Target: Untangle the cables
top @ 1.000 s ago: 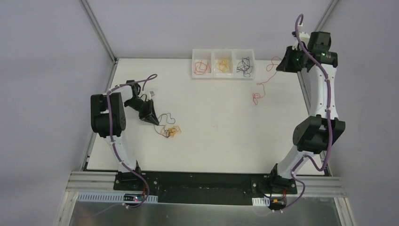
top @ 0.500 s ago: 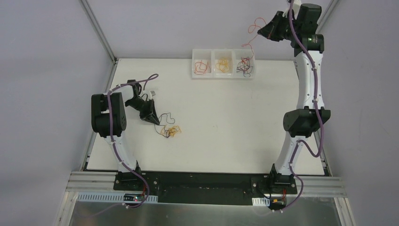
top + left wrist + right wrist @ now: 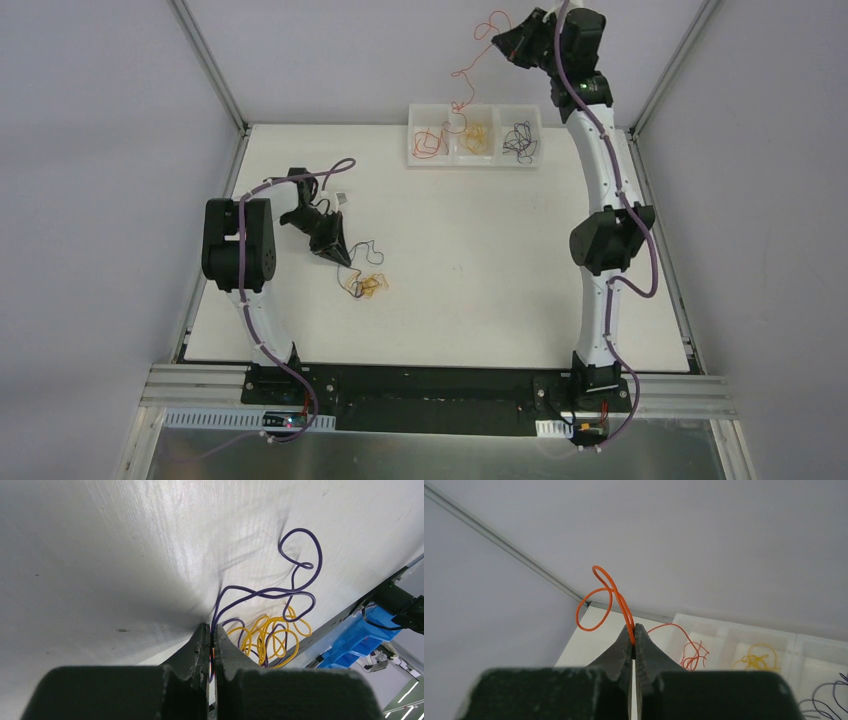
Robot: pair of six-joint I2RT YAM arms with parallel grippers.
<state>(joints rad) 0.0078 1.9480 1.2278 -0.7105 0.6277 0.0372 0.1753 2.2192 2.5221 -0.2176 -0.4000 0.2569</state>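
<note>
A tangle of yellow cable (image 3: 368, 285) and purple cable (image 3: 366, 250) lies on the white table left of centre; the yellow (image 3: 265, 637) and the purple (image 3: 295, 575) both show in the left wrist view. My left gripper (image 3: 341, 257) is shut on the purple cable at table level beside the tangle. My right gripper (image 3: 508, 38) is raised high over the back of the table, shut on a red cable (image 3: 470, 75) that hangs down toward the tray; the red cable (image 3: 606, 597) loops above the fingertips.
A white three-compartment tray (image 3: 474, 160) stands at the back: red cables on the left (image 3: 430, 142), yellow in the middle (image 3: 475, 137), dark cables on the right (image 3: 520, 140). Metal frame posts rise at the back corners.
My right gripper has lifted the red cable off the table and swung it up and left, from the back right to above the tray. The left gripper shifted slightly right with the purple cable.
</note>
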